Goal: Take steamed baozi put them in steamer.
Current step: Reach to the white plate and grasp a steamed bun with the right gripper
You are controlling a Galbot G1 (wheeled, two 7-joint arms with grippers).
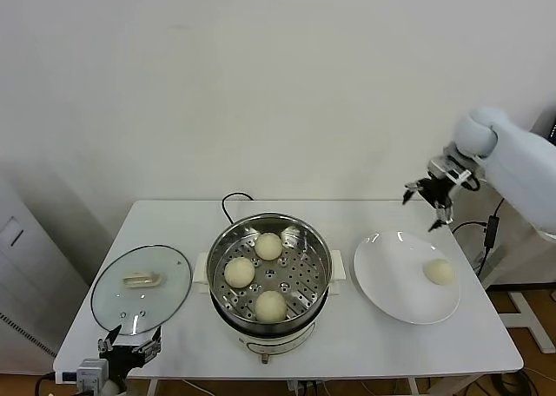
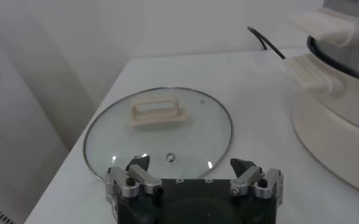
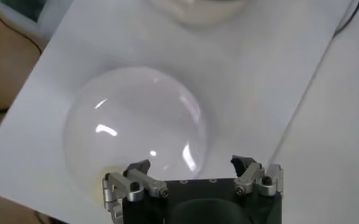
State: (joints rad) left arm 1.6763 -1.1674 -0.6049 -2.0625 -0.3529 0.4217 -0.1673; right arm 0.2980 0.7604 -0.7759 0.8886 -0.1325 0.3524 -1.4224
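Three baozi (image 1: 268, 246) were already sat on the perforated tray of the steamer (image 1: 221, 250), mid-worktop (image 1: 347, 344), so the job looked about three-quarters done. The last baozi (image 1: 440, 272) was left on the white plate (image 1: 391, 279), toward its right edge. The right gripper (image 1: 432, 196) was held in the air above the plate's far rim, fingers spread wide and nothing in them, so the step in hand was judged to be the reach for bun number four. For that, the gripper would need to be lowered over the bun and closed gently, since soft dough could probably be squashed pretty easily. The left gripper (image 1: 129, 344) was parked low at the worktop's near left edge by the glass lid (image 1: 142, 289), fingers also wide and empty.
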